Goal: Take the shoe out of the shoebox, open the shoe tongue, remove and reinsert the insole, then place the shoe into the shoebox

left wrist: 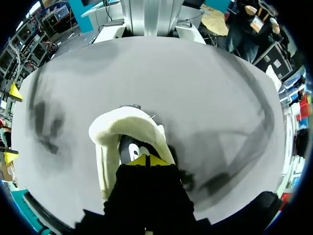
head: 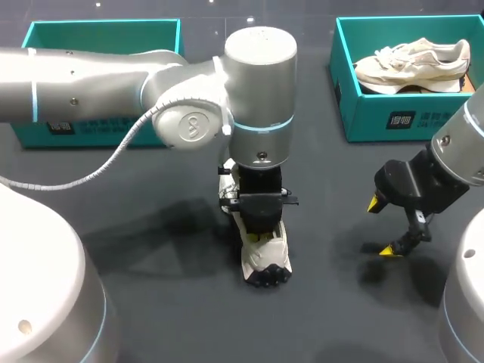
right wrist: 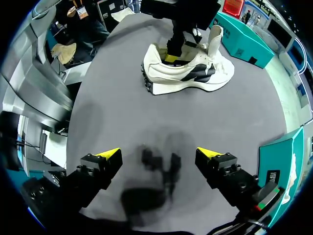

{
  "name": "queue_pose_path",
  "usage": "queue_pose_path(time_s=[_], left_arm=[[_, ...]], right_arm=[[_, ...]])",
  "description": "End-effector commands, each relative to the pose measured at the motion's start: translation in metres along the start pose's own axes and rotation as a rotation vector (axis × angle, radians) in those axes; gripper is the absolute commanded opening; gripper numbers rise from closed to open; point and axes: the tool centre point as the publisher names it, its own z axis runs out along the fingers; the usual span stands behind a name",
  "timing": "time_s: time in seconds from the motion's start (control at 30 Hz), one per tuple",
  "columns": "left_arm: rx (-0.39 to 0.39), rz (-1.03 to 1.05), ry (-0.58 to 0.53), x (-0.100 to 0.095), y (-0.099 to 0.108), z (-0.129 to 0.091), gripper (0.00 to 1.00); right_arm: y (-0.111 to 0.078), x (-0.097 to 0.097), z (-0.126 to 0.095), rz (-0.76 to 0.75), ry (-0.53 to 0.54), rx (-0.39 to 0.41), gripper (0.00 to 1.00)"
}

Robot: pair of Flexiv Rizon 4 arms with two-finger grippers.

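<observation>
A white sneaker (head: 266, 261) with dark side stripes stands upright on the dark table, near the middle. In the right wrist view the sneaker (right wrist: 188, 73) shows its side, with its tongue (right wrist: 214, 41) pulled up. My left gripper (head: 261, 227) comes straight down into the shoe's opening. Its yellow tips (left wrist: 146, 160) are pressed together inside the padded collar (left wrist: 122, 123), shut; whether they pinch anything is hidden. My right gripper (head: 383, 227) hovers over bare table to the right of the shoe. It is open and empty, with its fingers (right wrist: 110, 155) wide apart.
A teal shoebox (head: 393, 113) at the back right holds a second pale sneaker (head: 412, 64). Another teal box (head: 98, 30) stands at the back left, partly behind my left arm. Bare table lies between the shoe and my right gripper.
</observation>
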Motion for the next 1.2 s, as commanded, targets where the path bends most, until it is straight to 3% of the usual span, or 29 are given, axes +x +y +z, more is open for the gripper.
queue_pose_path(time_s=[0.03, 0.27, 0.4, 0.57, 0.73, 1.0, 1.2], left_arm=[[-0.010, 0.006, 0.060, -0.007, 0.000, 0.012, 0.00], [-0.067, 0.001, 0.102, 0.000, 0.003, 0.042, 0.00], [-0.094, -0.029, 0.047, 0.001, 0.006, 0.049, 0.00], [-0.133, -0.083, -0.029, -0.002, 0.012, 0.040, 0.00], [-0.160, -0.118, -0.102, -0.003, 0.013, 0.018, 0.00], [-0.062, -0.059, -0.155, -0.009, -0.001, -0.006, 0.00], [-0.032, -0.014, -0.070, -0.021, -0.009, 0.003, 0.00]], right_arm=[[0.000, 0.002, 0.000, 0.001, -0.003, 0.002, 1.00], [0.000, 0.002, 0.000, 0.001, -0.003, 0.002, 1.00], [0.000, 0.002, 0.000, 0.001, -0.003, 0.002, 1.00], [0.000, 0.002, 0.000, 0.001, -0.003, 0.002, 1.00], [0.000, 0.002, 0.000, 0.001, -0.003, 0.002, 1.00], [0.000, 0.002, 0.000, 0.001, -0.003, 0.002, 1.00], [0.000, 0.002, 0.000, 0.001, -0.003, 0.002, 1.00]])
